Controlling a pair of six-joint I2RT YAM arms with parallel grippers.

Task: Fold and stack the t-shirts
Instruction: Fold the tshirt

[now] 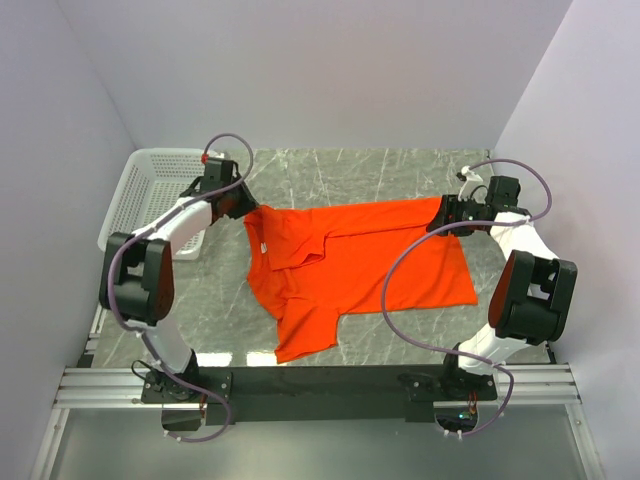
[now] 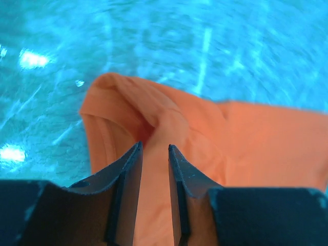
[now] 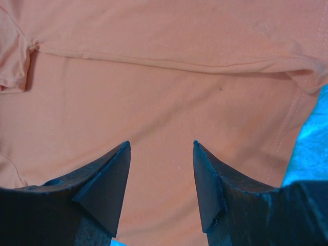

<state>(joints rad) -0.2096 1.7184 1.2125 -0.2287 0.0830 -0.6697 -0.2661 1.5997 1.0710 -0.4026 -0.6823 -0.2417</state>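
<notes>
One bright orange-red t-shirt [image 1: 350,265] lies spread on the marble table [image 1: 350,170], with its collar end at the left and its hem at the right. My left gripper [image 1: 240,205] sits at the shirt's far-left corner. In the left wrist view its jaws [image 2: 154,146] stand a little apart, with a raised fold of the t-shirt [image 2: 230,138] running between them. My right gripper [image 1: 445,215] is at the far-right corner. Its jaws [image 3: 161,143] stand wide apart, low over flat cloth of the t-shirt [image 3: 154,77], holding nothing.
A white mesh basket [image 1: 150,195] stands at the back left, just beside the left arm. Grey walls close in the table on the left, back and right. A metal rail [image 1: 320,385] with both arm bases runs along the near edge.
</notes>
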